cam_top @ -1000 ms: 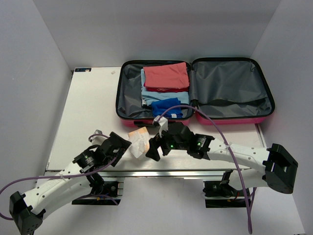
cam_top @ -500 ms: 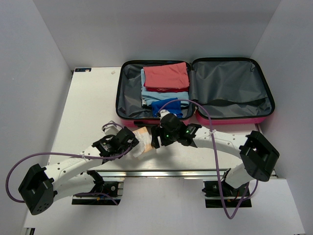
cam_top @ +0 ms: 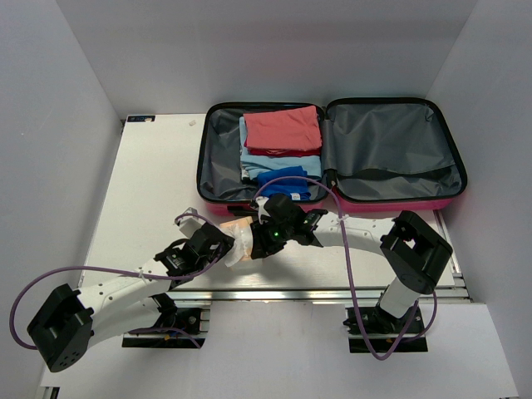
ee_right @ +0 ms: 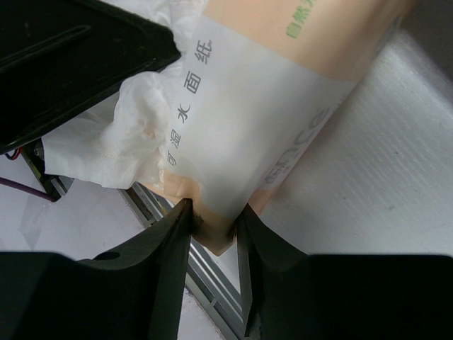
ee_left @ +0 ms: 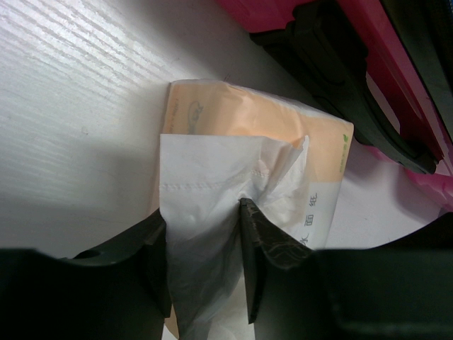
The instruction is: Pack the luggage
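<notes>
Both arms have closed in beside the suitcase (cam_top: pixel 391 202): left gripper (ee_left: pixel 204 237) pinches a white sheet (ee_left: pixel 205 180) from the tissue pack (ee_left: pixel 241 124), right gripper (ee_right: pixel 214 221) clamps its corner.

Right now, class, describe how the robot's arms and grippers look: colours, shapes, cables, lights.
Both the left arm and right arm have white links joined by chunky black joint housings. A purple cable loops along each. The left gripper and right gripper each have two flat black fingers. A small green light glows near the right wrist.
</notes>
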Robot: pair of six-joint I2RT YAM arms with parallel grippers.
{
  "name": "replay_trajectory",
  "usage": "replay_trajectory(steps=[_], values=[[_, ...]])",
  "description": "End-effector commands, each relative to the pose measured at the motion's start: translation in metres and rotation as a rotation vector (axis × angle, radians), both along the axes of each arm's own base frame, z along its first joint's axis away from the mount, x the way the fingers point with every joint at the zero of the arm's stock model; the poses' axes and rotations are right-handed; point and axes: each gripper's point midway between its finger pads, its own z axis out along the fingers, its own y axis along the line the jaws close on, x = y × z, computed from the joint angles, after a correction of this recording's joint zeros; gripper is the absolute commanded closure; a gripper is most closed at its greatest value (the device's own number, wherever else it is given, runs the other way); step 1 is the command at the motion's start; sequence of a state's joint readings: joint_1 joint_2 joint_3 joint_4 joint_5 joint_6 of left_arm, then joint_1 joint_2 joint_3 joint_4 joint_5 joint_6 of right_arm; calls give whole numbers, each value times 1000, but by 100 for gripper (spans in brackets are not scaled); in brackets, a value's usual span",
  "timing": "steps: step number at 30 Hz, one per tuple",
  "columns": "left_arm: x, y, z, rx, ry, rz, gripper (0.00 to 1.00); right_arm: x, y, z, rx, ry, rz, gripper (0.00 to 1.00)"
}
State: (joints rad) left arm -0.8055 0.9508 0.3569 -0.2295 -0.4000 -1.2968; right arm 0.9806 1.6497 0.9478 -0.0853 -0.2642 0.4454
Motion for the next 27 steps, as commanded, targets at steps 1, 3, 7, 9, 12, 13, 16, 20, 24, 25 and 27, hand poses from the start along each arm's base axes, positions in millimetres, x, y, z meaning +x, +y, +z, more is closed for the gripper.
replay_trajectory(steps=[1, 3, 7, 9, 12, 13, 16, 20, 24, 25, 27], values=[[-9, -15, -11, -20, 46, -90, 56, -2, 16, 13, 62, 1, 35, 69], [-9, -17, -17, -1, 62, -103, 64, -1, 16, 15, 69, 1, 27, 76], [0, -38, -6, -11, 37, -181, 100, 1, 20, 23, 68, 3, 25, 88], [2, -49, 4, 1, 20, -233, 100, 3, 23, 33, 69, -6, 31, 93], [7, -60, 31, 37, -10, -302, 100, 6, 22, 58, 40, -22, 40, 98], [7, -61, 44, 21, -28, -309, 100, 7, 20, 76, 39, -38, 43, 100], [6, -63, 86, -27, -105, -333, 100, 7, 12, 106, 61, -82, 33, 100], [-1, -69, 131, -122, -205, -382, 100, 11, 10, 143, 124, -142, 2, 100], [13, -76, 181, -99, -356, -422, 100, 30, 21, 171, 163, -226, -19, 100], [17, -76, 189, -81, -373, -419, 100, 36, 23, 174, 157, -242, -35, 100], [37, -74, 209, -16, -404, -379, 100, 56, 32, 190, 157, -291, -66, 100]])
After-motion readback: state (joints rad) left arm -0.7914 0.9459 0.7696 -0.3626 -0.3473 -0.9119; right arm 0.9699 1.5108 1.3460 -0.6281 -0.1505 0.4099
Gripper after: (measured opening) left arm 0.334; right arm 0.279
